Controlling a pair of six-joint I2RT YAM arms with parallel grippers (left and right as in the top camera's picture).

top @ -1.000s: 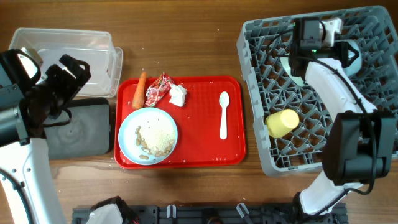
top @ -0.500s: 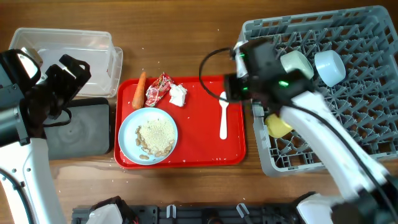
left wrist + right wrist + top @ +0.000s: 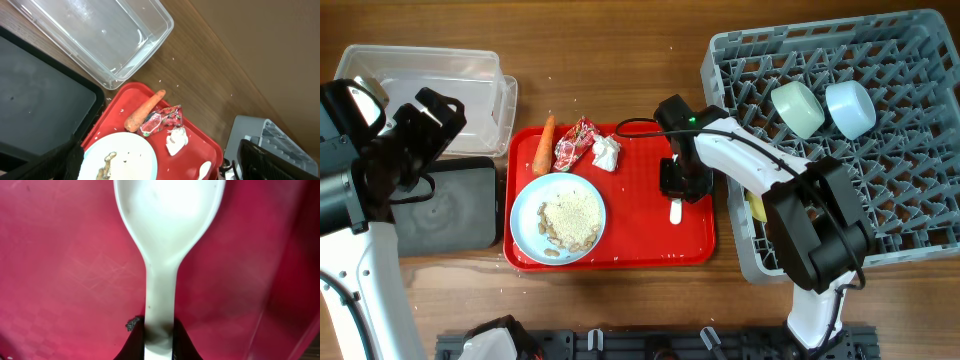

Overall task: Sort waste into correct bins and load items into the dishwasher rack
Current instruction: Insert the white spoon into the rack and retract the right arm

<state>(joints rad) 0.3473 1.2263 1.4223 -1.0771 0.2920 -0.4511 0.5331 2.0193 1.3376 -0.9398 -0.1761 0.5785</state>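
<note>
- One white plastic spoon (image 3: pixel 162 255) lies on the red tray (image 3: pixel 630 235), its long axis running from the far edge to the near edge.
- Our right pincer (image 3: pixel 159 341) sits directly over it, clamped across the handle.
- Our left pincer (image 3: pixel 425 125) hangs spread by the clear tub (image 3: pixel 470 70), well apart from the spoon.
- We judge the right arm the nearer one, since the dishwasher rack (image 3: pixel 900 200) stands just right of the tray.

A: Looks white along the right arm (image 3: pixel 750 160), black at the joints?
B: Yes. Carries a small green light (image 3: pixel 692 121) and a looping black cable (image 3: pixel 635 121) by the wrist.
A: And the left arm (image 3: pixel 365 270)?
B: Same white shell, bulky black wrist, dark fingers (image 3: pixel 270 162).
</note>
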